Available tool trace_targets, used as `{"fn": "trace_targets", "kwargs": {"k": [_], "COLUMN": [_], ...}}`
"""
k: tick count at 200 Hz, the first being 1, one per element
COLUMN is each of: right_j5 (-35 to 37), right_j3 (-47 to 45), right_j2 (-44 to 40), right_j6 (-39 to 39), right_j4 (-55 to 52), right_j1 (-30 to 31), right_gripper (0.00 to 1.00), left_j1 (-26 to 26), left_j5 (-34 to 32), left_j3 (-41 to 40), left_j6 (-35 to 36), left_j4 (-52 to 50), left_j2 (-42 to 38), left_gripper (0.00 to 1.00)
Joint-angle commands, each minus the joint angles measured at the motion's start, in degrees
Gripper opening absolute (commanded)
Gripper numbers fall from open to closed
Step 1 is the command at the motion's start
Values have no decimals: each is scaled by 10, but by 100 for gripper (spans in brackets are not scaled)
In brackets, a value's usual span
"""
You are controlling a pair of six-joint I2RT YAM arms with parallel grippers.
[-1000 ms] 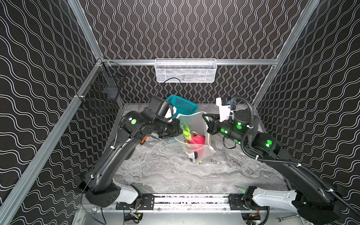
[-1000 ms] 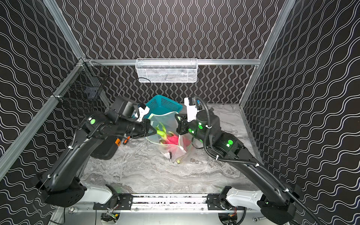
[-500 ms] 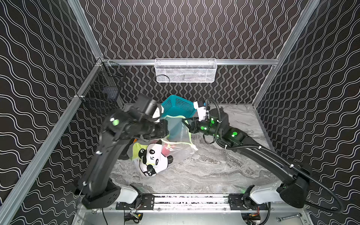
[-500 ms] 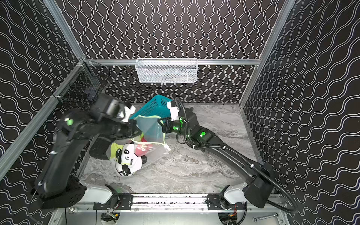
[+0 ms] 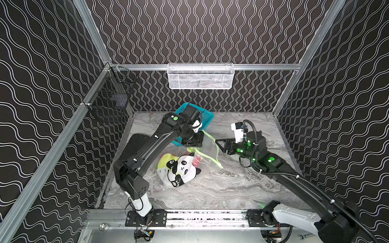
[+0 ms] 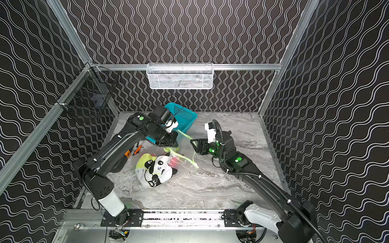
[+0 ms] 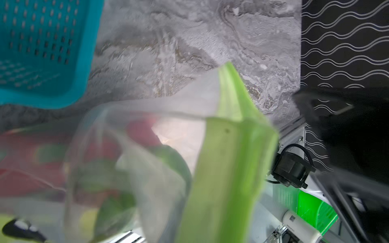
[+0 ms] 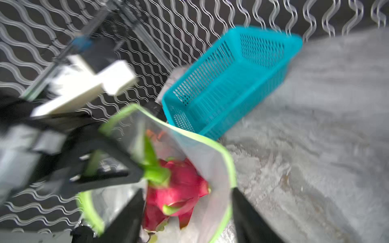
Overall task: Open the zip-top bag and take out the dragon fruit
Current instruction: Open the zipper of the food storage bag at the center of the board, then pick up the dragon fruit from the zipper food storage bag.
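One zip-top bag (image 5: 185,168) (image 6: 156,169) lies crumpled on the grey marbled tabletop (image 5: 210,189), left of centre, with its panda print facing up in both top views. Its lime-green zip strip (image 5: 208,156) is parted, so the mouth gapes toward the right arm. One dragon fruit (image 8: 179,189) sits inside the bag, just behind the mouth. It is magenta with green scales, and shows in a top view as a red patch (image 5: 196,161) through the clear plastic.

The left gripper (image 5: 194,147) (image 6: 170,147) hangs over the bag's upper edge. Its jaws are clamped on the green strip, lifting that side of the mouth off the tabletop. The right gripper (image 5: 220,145) (image 6: 194,146) is just beside the mouth. Its jaws stand apart and hold nothing, and the wrist view shows the two black fingers (image 8: 248,221) on either side of the opening.

There are three baskets. One teal plastic basket (image 5: 207,120) (image 8: 231,80) is tilted behind the left gripper, near the back wall. One white wire basket (image 5: 200,76) hangs on the back rail. One black wire basket (image 5: 109,101) hangs on the left rail.
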Motion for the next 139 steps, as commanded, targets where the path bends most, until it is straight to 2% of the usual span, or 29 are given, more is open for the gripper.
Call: {"fn": "trace_targets", "kwargs": {"k": [1, 19, 44, 80, 139], "right_j5": [-86, -151, -122, -190, -209], "right_j3": [47, 67, 57, 54, 80], "right_j2": [7, 42, 62, 93, 159], "right_j6": [-50, -45, -27, -15, -33], "right_j4": [-91, -132, -135, -88, -78], "right_j1": [-3, -3, -4, 0, 25], "right_gripper": [72, 71, 69, 68, 75], "left_j1": [-12, -17, -17, -17, -17], "left_j5": [16, 20, 13, 17, 25], "left_j3": [10, -9, -5, 7, 2], "left_j6": [25, 21, 21, 24, 17], "left_j4": [-6, 1, -10, -30, -28], "left_j2": [9, 1, -9, -18, -39], "left_gripper": [0, 0, 0, 0, 0]}}
